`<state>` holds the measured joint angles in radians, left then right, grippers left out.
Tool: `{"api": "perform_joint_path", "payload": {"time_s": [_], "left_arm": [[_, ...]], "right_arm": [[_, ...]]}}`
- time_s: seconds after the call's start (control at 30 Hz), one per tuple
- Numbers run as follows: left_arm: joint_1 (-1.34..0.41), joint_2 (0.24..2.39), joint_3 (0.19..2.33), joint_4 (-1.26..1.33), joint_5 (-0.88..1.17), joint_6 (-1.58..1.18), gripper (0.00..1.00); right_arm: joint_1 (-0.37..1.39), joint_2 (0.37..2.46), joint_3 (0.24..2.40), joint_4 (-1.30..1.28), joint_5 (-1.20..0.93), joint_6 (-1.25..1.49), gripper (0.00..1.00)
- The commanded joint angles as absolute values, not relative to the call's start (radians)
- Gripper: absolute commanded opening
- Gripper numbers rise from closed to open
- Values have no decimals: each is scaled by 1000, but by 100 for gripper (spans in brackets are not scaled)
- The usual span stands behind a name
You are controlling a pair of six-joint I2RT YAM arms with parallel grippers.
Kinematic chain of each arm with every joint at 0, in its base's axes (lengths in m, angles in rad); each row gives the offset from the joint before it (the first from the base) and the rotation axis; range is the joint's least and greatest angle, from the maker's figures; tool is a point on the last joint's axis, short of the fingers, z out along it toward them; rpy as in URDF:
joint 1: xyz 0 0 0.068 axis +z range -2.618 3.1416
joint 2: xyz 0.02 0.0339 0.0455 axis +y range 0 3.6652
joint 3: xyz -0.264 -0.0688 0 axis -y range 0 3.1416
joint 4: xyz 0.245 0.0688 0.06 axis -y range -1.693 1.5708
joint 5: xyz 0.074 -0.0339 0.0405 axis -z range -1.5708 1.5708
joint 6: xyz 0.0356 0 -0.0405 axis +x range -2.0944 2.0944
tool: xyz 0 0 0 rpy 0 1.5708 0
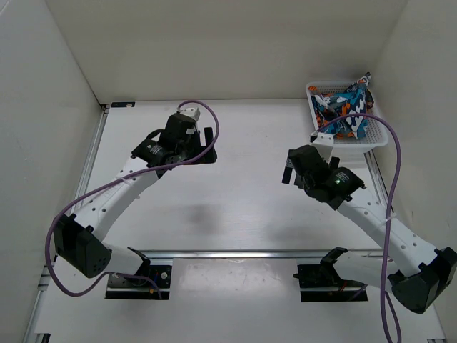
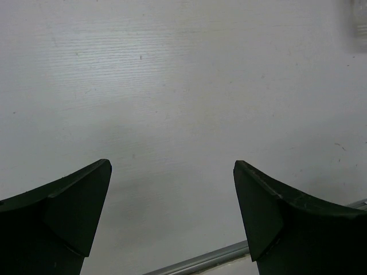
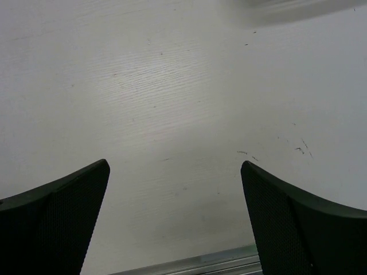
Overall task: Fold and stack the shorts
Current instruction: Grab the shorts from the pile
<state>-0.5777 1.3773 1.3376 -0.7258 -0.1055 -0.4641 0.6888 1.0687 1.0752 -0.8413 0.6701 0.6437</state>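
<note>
shorts (image 1: 344, 107) heaped in white mesh basket (image 1: 373, 142), left fingers (image 2: 63, 212) and right fingers (image 3: 298, 223) wide apart, empty

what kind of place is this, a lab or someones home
Probably a robot lab test cell, not a home: the left arm and right arm are bolted to a white table, white panels wall it in, and a white mesh basket of shorts sits at the far right.
</note>
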Motion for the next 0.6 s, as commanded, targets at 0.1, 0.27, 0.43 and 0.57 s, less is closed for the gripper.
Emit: {"api": "perform_joint_path", "payload": {"time_s": [0.1, 0.27, 0.43, 0.57], "left_arm": [[-532, 1355, 1316, -719, -65, -492, 100], [-512, 1304, 1287, -719, -55, -492, 100], [-512, 1273, 1266, -730, -77, -492, 100], [-503, 1249, 1256, -739, -100, -483, 100]], "right_arm": [[693, 1058, 1062, -834, 724, 615, 100], [693, 1109, 1087, -834, 724, 565, 100], [614, 1212, 1221, -844, 694, 480, 96], [459, 1333, 1351, -804, 602, 407, 56]]}}
